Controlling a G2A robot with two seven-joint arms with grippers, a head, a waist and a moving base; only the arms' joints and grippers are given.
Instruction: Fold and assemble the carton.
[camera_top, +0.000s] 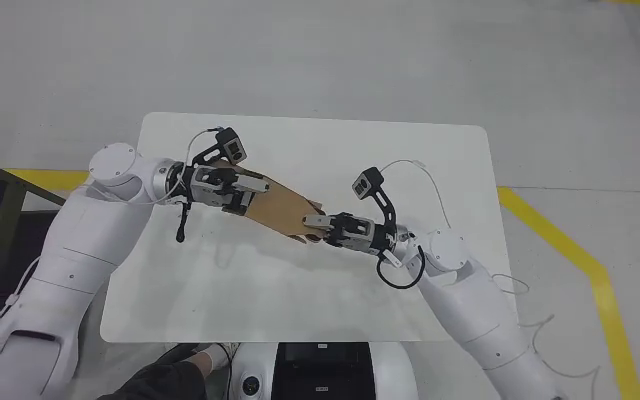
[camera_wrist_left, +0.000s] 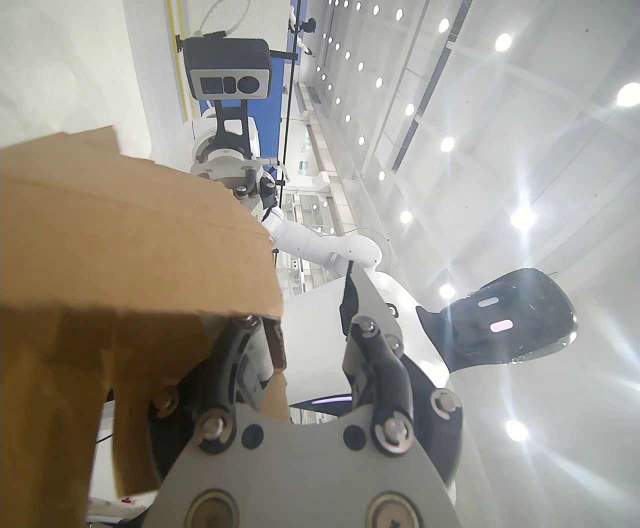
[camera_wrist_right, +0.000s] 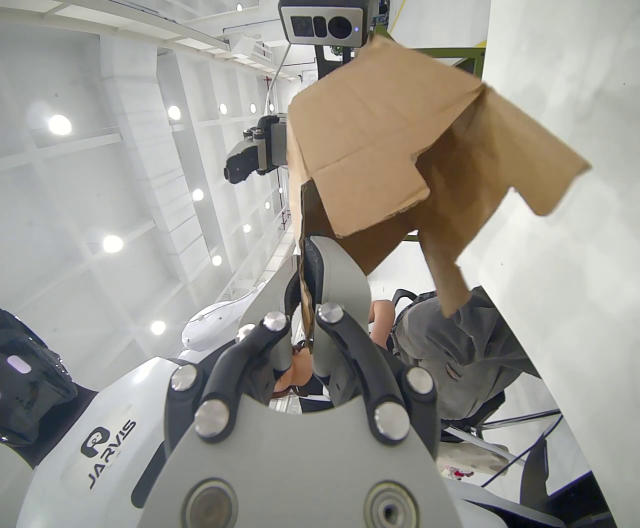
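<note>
A brown cardboard carton (camera_top: 283, 208), partly unfolded with loose flaps, is held above the white table (camera_top: 400, 160) between my two arms. My right gripper (camera_top: 318, 224) is at its right end. In the right wrist view this gripper (camera_wrist_right: 305, 280) is shut on a thin wall edge of the carton (camera_wrist_right: 370, 140), whose flaps hang open beyond it. My left gripper (camera_top: 252, 190) is at the carton's left end. In the left wrist view the left gripper (camera_wrist_left: 302, 330) is open, one finger (camera_wrist_left: 247, 350) tucked under the carton (camera_wrist_left: 125, 225) and the other finger (camera_wrist_left: 355, 310) standing free beside it.
The table's edges run close on all sides, with yellow floor tape (camera_top: 560, 235) beyond the right one. A thin white cable (camera_top: 420, 166) loops from the right arm over the table.
</note>
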